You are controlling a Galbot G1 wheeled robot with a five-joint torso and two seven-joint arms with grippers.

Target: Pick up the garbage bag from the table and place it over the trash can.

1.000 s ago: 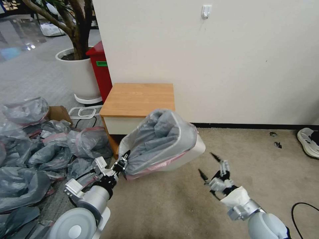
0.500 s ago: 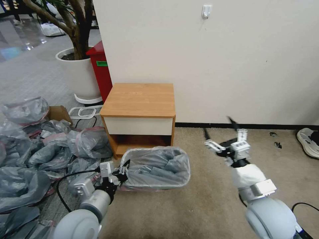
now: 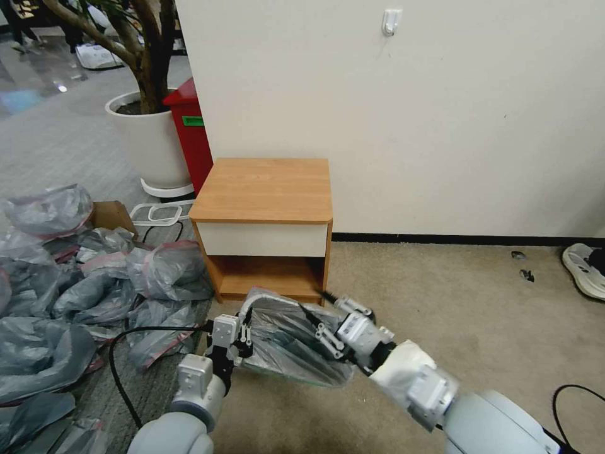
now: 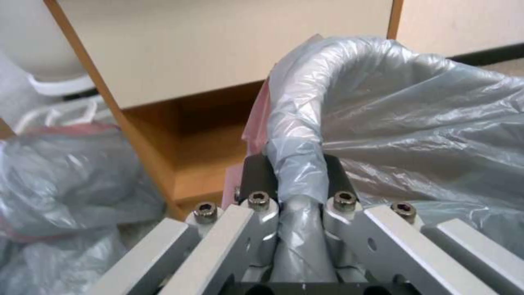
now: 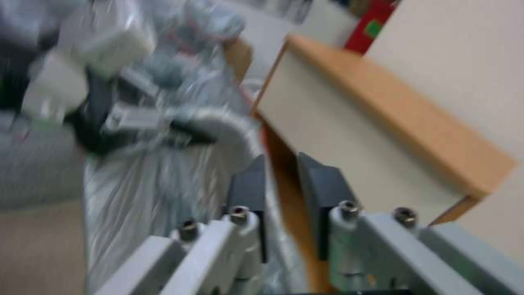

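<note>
The garbage bag (image 3: 287, 343), thin crinkly translucent grey film with a pink band, is already stretched over the trash can (image 3: 252, 309), which the left claw holds tilted just in front of the surface (image 3: 265, 189), a wooden bedside cabinet whose top is now bare. A second ago the lined bin was lifted and tilted; now it is still held tilted, in front of the cabinet's open shelf. The left claw (image 4: 292, 180) keeps pinching the bag-wrapped rolled rim, its dark pads pressed on either side of it. The right claw (image 3: 321, 315) has swung in from the open carpet to the bin's far rim; in the right wrist view its pads (image 5: 322, 184) stand slightly apart astride the rim, not clearly gripping. The lining looks essentially done, with only the far edge left to seat. Heaped grey bags (image 3: 75, 284) lie on the robot's left.
</note>
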